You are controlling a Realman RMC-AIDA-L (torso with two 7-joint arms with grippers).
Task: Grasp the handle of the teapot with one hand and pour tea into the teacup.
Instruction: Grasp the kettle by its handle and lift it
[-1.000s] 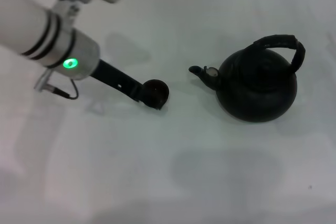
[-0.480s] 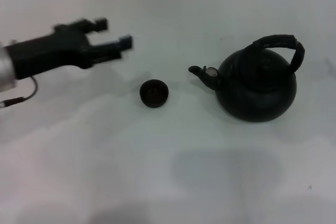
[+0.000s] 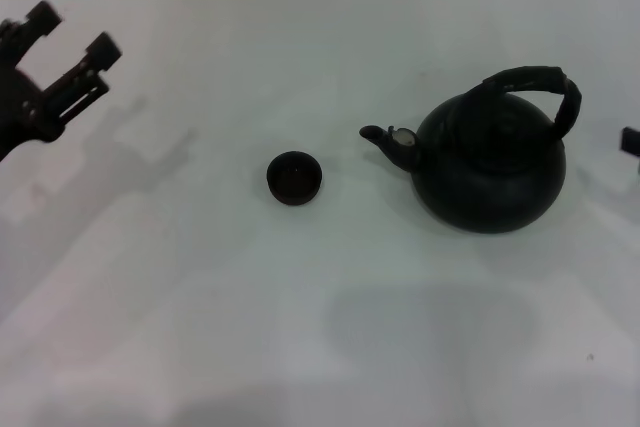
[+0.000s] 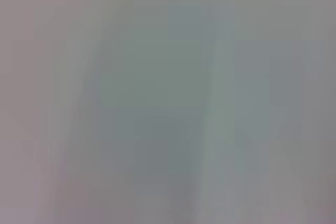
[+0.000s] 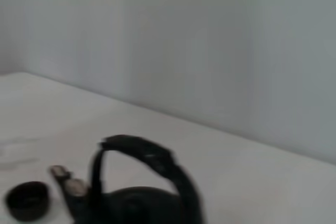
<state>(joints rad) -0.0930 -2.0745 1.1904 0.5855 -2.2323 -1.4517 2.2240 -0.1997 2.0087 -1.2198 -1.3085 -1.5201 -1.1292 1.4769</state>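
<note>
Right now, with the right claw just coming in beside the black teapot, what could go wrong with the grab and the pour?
1. The right claw shows only a sliver at the edge, beside the thick black arched handle; a misjudged approach could shove the round matte black teapot.
2. The tiny dark round teacup sits apart from the short spout, so tea may miss it.

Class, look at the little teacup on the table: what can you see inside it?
The teacup stands upright and apart from the teapot, whose spout points toward it. Its inside shows only as dark; whether it holds any tea cannot be told. Nothing covers it, and neither claw is near.
</note>
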